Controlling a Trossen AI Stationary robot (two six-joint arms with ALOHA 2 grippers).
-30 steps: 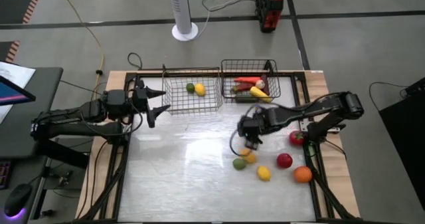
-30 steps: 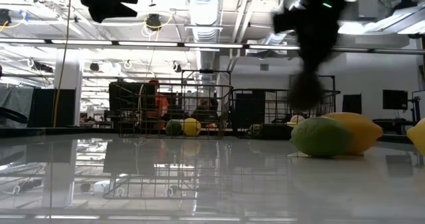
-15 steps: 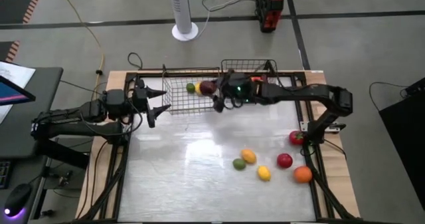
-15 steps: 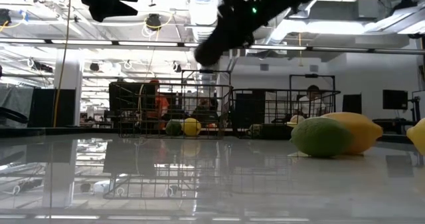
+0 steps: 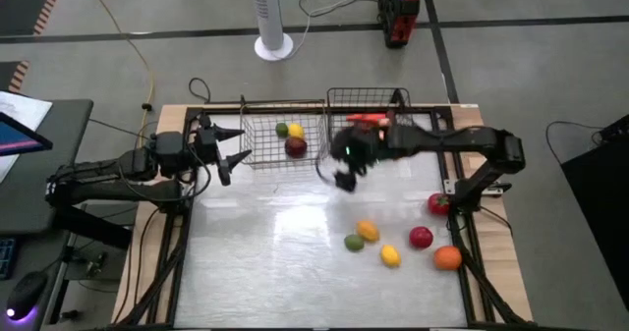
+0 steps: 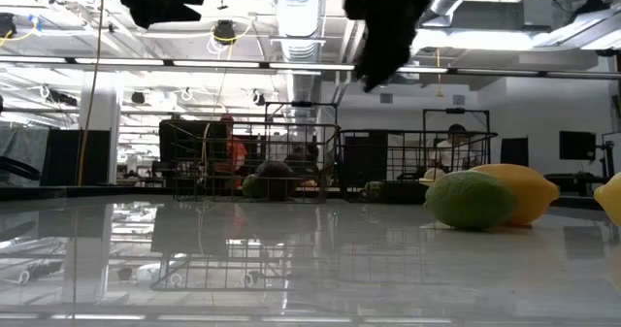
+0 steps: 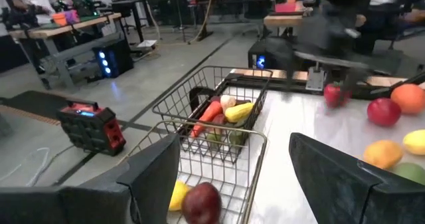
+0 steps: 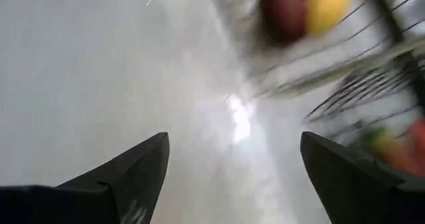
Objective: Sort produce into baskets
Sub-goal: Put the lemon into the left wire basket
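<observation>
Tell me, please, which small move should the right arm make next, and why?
Probably swing back toward the loose produce. The right pincer is open and empty just in front of the baskets; a maroon fruit lies in the silver basket. The orange fruit is among the nearest still on the table.

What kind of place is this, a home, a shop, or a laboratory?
Most likely a robotics laboratory or workshop. The low view shows an exposed ceiling with ducts and strip lights over a large open hall. The left wrist view shows workbenches carrying equipment. A table holds two robot arms sorting toy produce.
</observation>
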